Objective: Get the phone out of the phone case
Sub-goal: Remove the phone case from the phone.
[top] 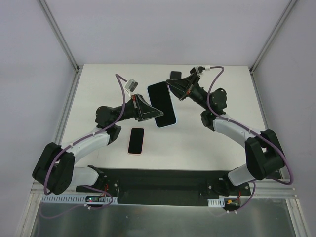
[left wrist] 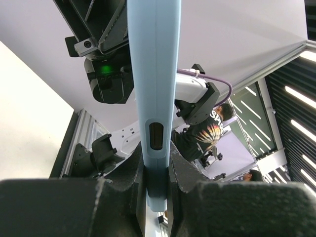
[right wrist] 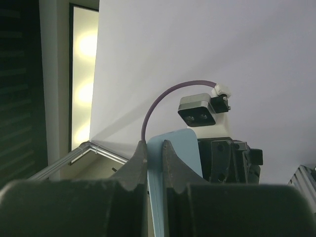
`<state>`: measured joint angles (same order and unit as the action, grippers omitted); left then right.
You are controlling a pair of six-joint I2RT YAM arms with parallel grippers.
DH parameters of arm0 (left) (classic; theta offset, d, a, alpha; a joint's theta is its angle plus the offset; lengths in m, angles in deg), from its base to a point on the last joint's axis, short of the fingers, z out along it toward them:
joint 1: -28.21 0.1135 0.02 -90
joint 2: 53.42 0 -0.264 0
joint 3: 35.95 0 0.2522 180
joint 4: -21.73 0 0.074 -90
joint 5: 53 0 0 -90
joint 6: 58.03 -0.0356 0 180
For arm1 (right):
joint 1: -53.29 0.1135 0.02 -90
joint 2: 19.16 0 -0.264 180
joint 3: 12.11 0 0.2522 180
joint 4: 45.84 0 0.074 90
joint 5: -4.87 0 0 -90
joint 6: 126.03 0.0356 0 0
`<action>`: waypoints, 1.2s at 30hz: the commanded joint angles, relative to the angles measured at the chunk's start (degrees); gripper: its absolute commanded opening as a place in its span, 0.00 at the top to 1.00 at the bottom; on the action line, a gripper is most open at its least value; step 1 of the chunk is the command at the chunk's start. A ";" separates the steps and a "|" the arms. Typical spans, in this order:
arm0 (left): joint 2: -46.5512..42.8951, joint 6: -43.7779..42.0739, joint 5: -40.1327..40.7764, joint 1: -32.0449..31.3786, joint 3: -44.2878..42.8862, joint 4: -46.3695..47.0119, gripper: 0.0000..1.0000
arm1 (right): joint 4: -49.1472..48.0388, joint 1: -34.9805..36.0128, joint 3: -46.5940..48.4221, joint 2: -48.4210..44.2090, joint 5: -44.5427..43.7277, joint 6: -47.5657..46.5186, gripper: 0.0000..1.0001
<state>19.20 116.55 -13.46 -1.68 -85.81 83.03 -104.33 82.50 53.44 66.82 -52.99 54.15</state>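
- White table [top: 98, 89] lies below our light blue phone case [left wrist: 154, 74], which we hold up in the air.
- We think the case is light, bendy and a bit slippery, so a corner is the best place to peel.
- It is thin, with a slot in its edge. We think the black face is the phone [top: 162, 103].
- Our left gripper [top: 152, 112] is clamped on its near-left edge and our right gripper [top: 174, 90] on its far-right edge.
- Another phone [top: 136, 140] lies nearer us than the case.

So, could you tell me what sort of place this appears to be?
Probably a robotics lab test cell: a white table enclosed by white panels and metal rails, two robot arms mounted at its edge, and a person near strip lights beyond.
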 commanded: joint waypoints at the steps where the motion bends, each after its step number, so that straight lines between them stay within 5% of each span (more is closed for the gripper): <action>1: -1.69 -1.25 -7.73 -2.01 0.59 6.93 1.00 | -6.07 1.55 -0.28 -4.67 -3.75 -2.45 0.99; 11: -2.83 -1.52 -9.31 -2.01 -0.11 9.03 1.00 | -15.37 1.81 1.82 -1.61 -2.79 1.14 0.99; 36: -9.86 -3.10 -11.68 -1.84 -4.42 7.90 1.00 | -15.64 4.71 8.32 1.74 0.90 -0.26 0.99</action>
<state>11.38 114.43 -16.89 -1.70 -87.16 78.40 -108.59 86.04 57.88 67.36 -51.00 54.54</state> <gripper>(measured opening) 0.124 0.091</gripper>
